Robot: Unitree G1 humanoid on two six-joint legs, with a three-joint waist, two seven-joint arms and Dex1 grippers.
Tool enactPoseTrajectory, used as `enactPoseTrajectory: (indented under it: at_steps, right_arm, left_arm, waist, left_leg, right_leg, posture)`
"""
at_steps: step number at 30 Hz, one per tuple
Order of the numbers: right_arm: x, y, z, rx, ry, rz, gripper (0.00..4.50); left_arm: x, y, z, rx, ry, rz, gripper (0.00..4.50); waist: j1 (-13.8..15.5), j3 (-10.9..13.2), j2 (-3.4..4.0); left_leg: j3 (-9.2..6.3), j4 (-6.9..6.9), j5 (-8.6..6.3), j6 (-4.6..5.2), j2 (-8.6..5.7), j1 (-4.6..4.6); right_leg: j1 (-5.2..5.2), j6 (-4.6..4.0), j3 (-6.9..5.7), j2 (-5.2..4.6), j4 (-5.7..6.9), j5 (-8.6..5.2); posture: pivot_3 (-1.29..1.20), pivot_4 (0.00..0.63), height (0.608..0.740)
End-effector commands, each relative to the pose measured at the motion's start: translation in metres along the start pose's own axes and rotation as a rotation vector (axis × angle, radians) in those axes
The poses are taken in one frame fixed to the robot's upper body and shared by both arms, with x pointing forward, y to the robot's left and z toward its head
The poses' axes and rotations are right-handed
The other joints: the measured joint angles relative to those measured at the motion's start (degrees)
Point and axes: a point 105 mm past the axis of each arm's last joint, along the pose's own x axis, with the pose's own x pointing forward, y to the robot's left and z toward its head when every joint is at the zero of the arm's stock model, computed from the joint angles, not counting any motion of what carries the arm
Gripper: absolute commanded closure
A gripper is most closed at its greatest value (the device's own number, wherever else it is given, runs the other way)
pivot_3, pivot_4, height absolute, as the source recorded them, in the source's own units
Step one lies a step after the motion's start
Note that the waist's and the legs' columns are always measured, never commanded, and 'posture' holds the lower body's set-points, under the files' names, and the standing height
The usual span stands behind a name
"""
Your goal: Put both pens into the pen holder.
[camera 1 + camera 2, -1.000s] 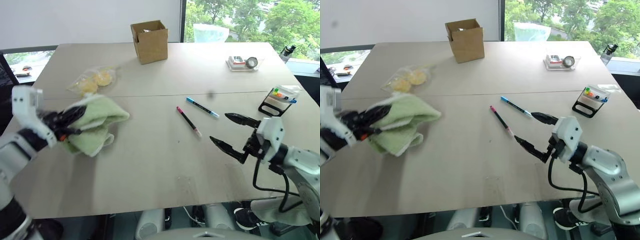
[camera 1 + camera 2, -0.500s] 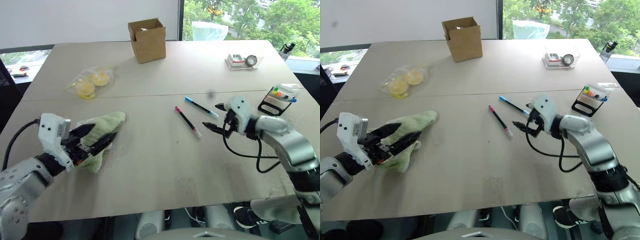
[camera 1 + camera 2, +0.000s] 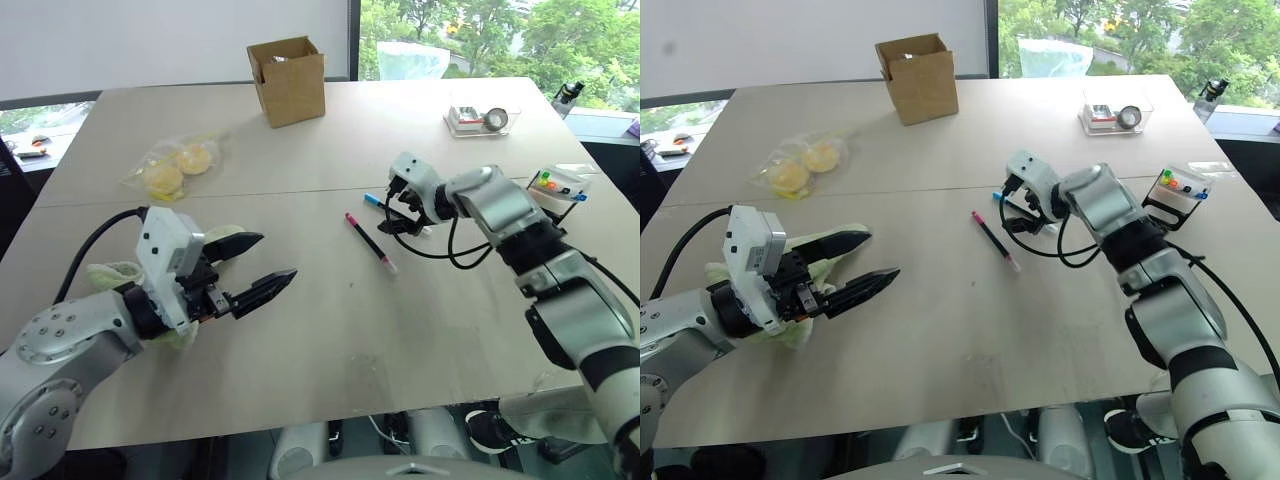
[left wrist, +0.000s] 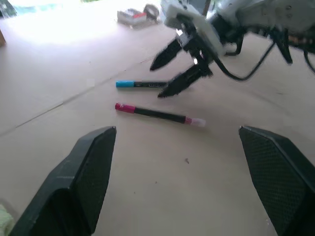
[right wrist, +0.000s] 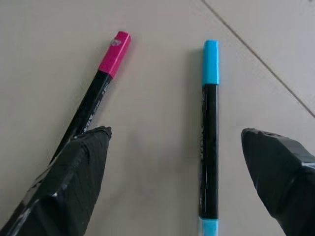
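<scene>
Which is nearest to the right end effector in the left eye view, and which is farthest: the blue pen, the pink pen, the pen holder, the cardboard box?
From the right end effector:
1. Blue pen, under it.
2. Pink pen, just toward the robot's left.
3. Pen holder, at the right table edge.
4. Cardboard box, far side of the table.

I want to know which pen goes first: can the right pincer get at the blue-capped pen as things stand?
Probably yes. The right pincer hangs open just above the blue-capped pen, which lies flat on bare table, apart from the pink-capped pen. Nothing lies between the fingers and it.
</scene>
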Motion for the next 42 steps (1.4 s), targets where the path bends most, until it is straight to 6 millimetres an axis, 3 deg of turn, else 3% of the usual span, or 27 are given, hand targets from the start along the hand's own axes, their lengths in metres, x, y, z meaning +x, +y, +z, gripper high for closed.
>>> enactPoseTrajectory:
  at_steps: [1, 8, 11, 18, 19, 20, 21, 23, 26, 30, 32, 34, 35, 39, 42]
  right_arm:
    - [0.002, -0.012, 0.014, -0.028, 0.030, -0.030, 0.00]
    - [0.023, -0.007, 0.029, -0.032, 0.064, -0.064, 0.00]
    - [0.029, -0.005, 0.025, -0.040, 0.083, -0.067, 0.87]
    - [0.030, -0.009, 0.014, -0.039, 0.101, -0.077, 3.59]
    - [0.029, -0.012, 0.015, -0.030, 0.080, -0.086, 4.15]
    - [0.026, -0.015, 0.020, 0.011, 0.027, -0.090, 4.15]
    - [0.022, -0.019, 0.026, 0.059, -0.032, -0.093, 4.45]
    - [0.007, -0.034, 0.041, 0.143, -0.211, -0.131, 4.45]
    - [-0.031, -0.063, 0.048, 0.198, -0.461, -0.190, 4.45]
    - [-0.104, -0.089, 0.047, 0.233, -0.842, -0.343, 4.45]
    - [-0.138, -0.091, 0.039, 0.269, -0.964, -0.429, 4.45]
    - [-0.192, -0.094, 0.029, 0.270, -1.135, -0.621, 4.45]
    - [-0.207, -0.093, 0.025, 0.272, -1.176, -0.683, 4.45]
    - [-0.236, -0.097, 0.002, 0.265, -1.181, -0.999, 4.45]
    - [-0.245, -0.091, -0.021, 0.245, -1.165, -1.180, 4.45]
  left_arm:
    - [0.001, -0.007, 0.004, 0.040, -0.022, -0.026, 0.34]
    - [-0.006, -0.009, 0.002, 0.037, -0.054, -0.032, 0.34]
    - [-0.011, -0.016, 0.007, 0.027, -0.094, -0.079, 0.27]
    - [-0.019, -0.023, 0.004, 0.039, -0.090, -0.116, 0.27]
    - [-0.018, -0.024, 0.004, 0.041, -0.091, -0.122, 0.27]
    - [-0.017, -0.025, 0.004, 0.043, -0.095, -0.127, 0.27]
    - [-0.016, -0.025, 0.005, 0.044, -0.102, -0.127, 0.27]
    - [-0.011, -0.025, 0.006, 0.048, -0.121, -0.125, 0.27]
    - [0.000, -0.025, 0.008, 0.043, -0.152, -0.137, 0.27]
    - [0.014, -0.025, 0.008, 0.035, -0.179, -0.168, 0.27]
    - [0.023, -0.024, 0.009, 0.033, -0.199, -0.179, 0.27]
    - [0.042, -0.022, 0.018, 0.018, -0.264, -0.200, 0.27]
    - [0.048, -0.022, 0.021, 0.015, -0.282, -0.209, 0.27]
    - [0.072, -0.019, 0.032, 0.032, -0.334, -0.228, 0.27]
    - [0.089, -0.023, 0.041, 0.022, -0.382, -0.266, 0.27]
  waist:
    - [-0.2, 0.0, 0.00]
    - [-0.3, 0.0, 0.04]
    - [-0.3, 0.0, 0.05]
    - [-0.2, 0.1, 0.19]
    - [-0.2, 0.1, 0.20]
    - [-0.1, 0.1, 0.20]
    - [-0.1, 0.1, 0.19]
    - [0.2, 0.1, 0.19]
    - [0.3, 0.1, 0.20]
    - [0.1, 0.1, 0.19]
    - [0.1, 0.1, 0.21]
    - [0.2, 0.1, 0.28]
    - [0.7, 0.2, 0.32]
    - [0.3, 0.1, 0.26]
    - [0.3, 0.1, 0.16]
  left_leg:
    - [0.00, -0.01, -0.01, -0.02, 0.00, 0.00]
    - [-0.02, -0.08, -0.09, -0.23, 0.01, 0.01]
    - [-0.02, -0.09, -0.09, -0.25, 0.01, 0.01]
    - [-0.04, -0.08, -0.06, -0.33, 0.01, 0.10]
    - [-0.05, -0.08, -0.05, -0.34, 0.01, 0.11]
    - [-0.06, -0.08, -0.05, -0.34, 0.01, 0.12]
    - [-0.06, -0.07, -0.05, -0.35, 0.01, 0.12]
    - [-0.06, -0.08, -0.05, -0.35, 0.00, 0.11]
    - [-0.07, -0.10, -0.04, -0.35, -0.03, 0.04]
    - [-0.03, -0.11, 0.07, -0.14, -0.03, 0.02]
    - [-0.03, -0.21, 0.11, -0.08, -0.02, 0.04]
    - [-0.01, -0.28, 0.12, -0.07, -0.01, 0.05]
    - [0.00, -0.34, 0.14, -0.09, -0.01, 0.07]
    - [0.11, -0.24, 0.14, -0.09, -0.01, 0.14]
    - [0.12, -0.21, 0.14, -0.09, 0.00, 0.23]
  right_leg:
    - [-0.01, 0.00, 0.01, 0.02, 0.00, 0.00]
    - [-0.04, -0.01, 0.03, 0.04, 0.01, 0.00]
    - [-0.03, -0.01, 0.03, 0.04, -0.01, 0.00]
    - [-0.02, -0.01, 0.04, 0.03, 0.02, -0.01]
    - [-0.01, -0.01, 0.04, 0.03, 0.03, -0.02]
    - [-0.01, -0.02, 0.04, 0.03, 0.04, -0.02]
    - [-0.01, -0.10, 0.04, 0.03, 0.04, -0.07]
    - [-0.01, -0.22, 0.04, 0.02, 0.03, -0.12]
    - [0.00, -0.01, 0.04, 0.01, -0.03, 0.00]
    - [0.08, 0.01, 0.07, 0.03, -0.06, 0.02]
    - [0.08, 0.01, 0.05, 0.05, -0.04, 0.01]
    - [0.02, 0.01, 0.07, 0.05, 0.02, 0.01]
    - [0.02, 0.02, 0.07, 0.04, 0.02, 0.01]
    - [0.02, 0.04, 0.19, 0.06, 0.15, 0.01]
    - [0.09, 0.16, 0.23, 0.11, 0.15, -0.07]
  posture:
    - [0.00, 0.150, 0.740]
    - [0.00, 0.150, 0.740]
    - [0.00, 0.150, 0.740]
    - [0.00, 0.150, 0.740]
    - [0.00, 0.150, 0.740]
    - [0.00, 0.150, 0.740]
    - [0.00, 0.150, 0.740]
    - [0.00, 0.150, 0.740]
    - [0.00, 0.150, 0.740]
    - [0.00, 0.150, 0.740]
    - [0.00, 0.150, 0.740]
    - [0.00, 0.150, 0.740]
    - [0.00, 0.150, 0.740]
    - [0.00, 0.150, 0.740]
    - [0.00, 0.150, 0.740]
